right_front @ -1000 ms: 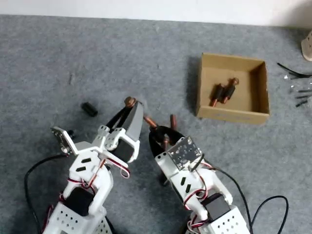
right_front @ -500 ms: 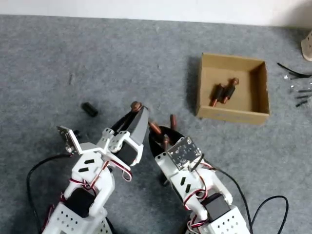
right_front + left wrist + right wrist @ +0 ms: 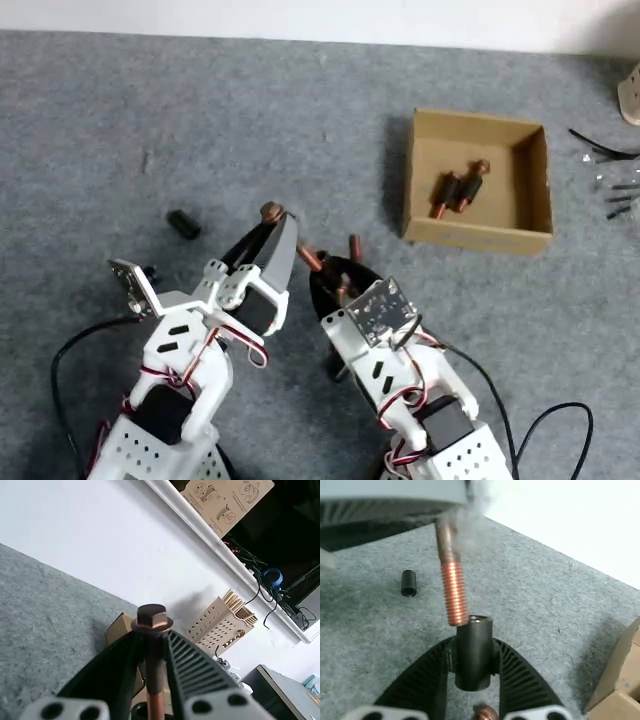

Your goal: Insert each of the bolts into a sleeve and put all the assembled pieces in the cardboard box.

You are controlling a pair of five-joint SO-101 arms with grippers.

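While the cardboard box [image 3: 478, 238] already holds two joined pieces [image 3: 457, 190], a third is pending | left gripper [image 3: 152, 635], clamped on a bolt [image 3: 451, 587], draws back slightly after swinging inward | right gripper [image 3: 474, 646] pinches a sleeve [image 3: 475, 630] | bolt tip sits at sleeve rim, not yet inside; realigning likely

Five bolts [image 3: 355, 247], four sleeves [image 3: 183, 223], one box [image 3: 478, 236]

Swung the clamped bolt [image 3: 270, 211] down toward the sleeve [image 3: 474, 650] in the right tool [image 3: 337, 278] half a second ago, then drew it slightly back again with the left tool [image 3: 277, 225].
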